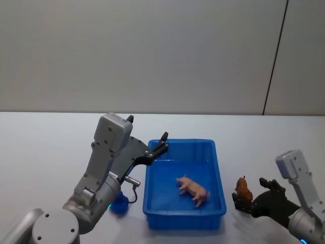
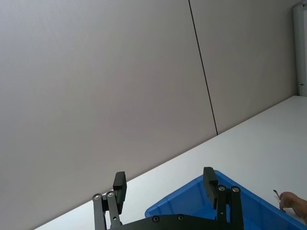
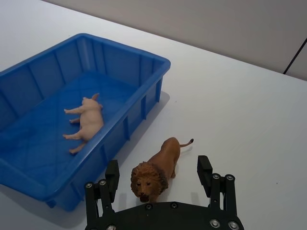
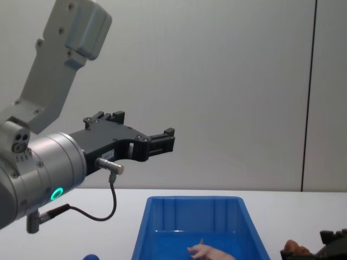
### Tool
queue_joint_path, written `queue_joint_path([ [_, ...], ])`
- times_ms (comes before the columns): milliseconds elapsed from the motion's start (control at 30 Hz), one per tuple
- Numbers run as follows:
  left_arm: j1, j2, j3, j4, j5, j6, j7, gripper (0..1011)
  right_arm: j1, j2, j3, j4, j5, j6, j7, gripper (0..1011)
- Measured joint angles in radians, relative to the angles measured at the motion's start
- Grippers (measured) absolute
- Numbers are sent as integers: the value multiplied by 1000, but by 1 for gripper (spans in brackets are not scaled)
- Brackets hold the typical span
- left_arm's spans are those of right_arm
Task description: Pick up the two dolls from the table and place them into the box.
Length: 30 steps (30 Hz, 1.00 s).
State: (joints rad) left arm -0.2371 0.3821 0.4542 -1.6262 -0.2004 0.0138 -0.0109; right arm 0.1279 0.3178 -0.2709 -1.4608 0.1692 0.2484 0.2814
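The blue box sits at the table's middle, and the pale pink doll lies on its side inside it, also seen in the right wrist view and low in the chest view. The reddish-brown doll, a lion, stands upright on the table just right of the box. My right gripper is open, its fingers on either side of the lion's head without touching it. My left gripper hangs open and empty above the box's far left corner.
A small blue object lies on the white table left of the box, under my left arm. A plain grey wall stands behind the table. Open tabletop stretches to the far left and far right.
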Motion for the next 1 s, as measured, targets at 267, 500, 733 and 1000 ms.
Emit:
queue_joint_path([
  [267,0,0,0,0,0,0,0,1001,12,-13,-9,37,-13,10,-2,960],
  [500,0,0,0,0,0,0,0,1001,21,-23,-15,58,-18,16,-8,805],
  [733,0,0,0,0,0,0,0,1001,25,-30,-18,65,-21,18,-21,592],
  [1000,0,0,0,0,0,0,0,1001,23,-32,-20,53,-27,16,-35,434],
])
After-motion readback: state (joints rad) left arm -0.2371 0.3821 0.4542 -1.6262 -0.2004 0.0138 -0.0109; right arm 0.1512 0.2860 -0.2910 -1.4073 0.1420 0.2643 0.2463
